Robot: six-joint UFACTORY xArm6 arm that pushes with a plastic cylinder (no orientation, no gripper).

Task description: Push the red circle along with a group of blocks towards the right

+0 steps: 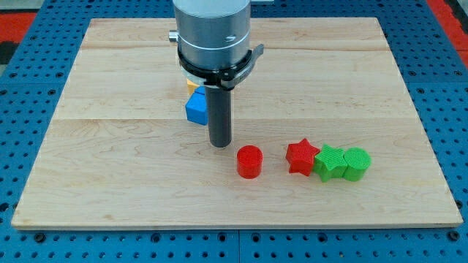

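Note:
The red circle [248,161] is a short red cylinder standing on the wooden board below the middle. My tip [220,145] rests on the board just up and to the left of it, a small gap apart. To the circle's right lies a row of three blocks touching each other: a red star [301,157], a green star [330,162] and a green circle [357,163]. There is a gap between the red circle and the red star.
A blue block [196,109] sits just left of the rod, touching or nearly touching it. A yellow block [192,86] and a bit of orange show behind it, mostly hidden by the arm. The wooden board [110,146] lies on a blue pegboard.

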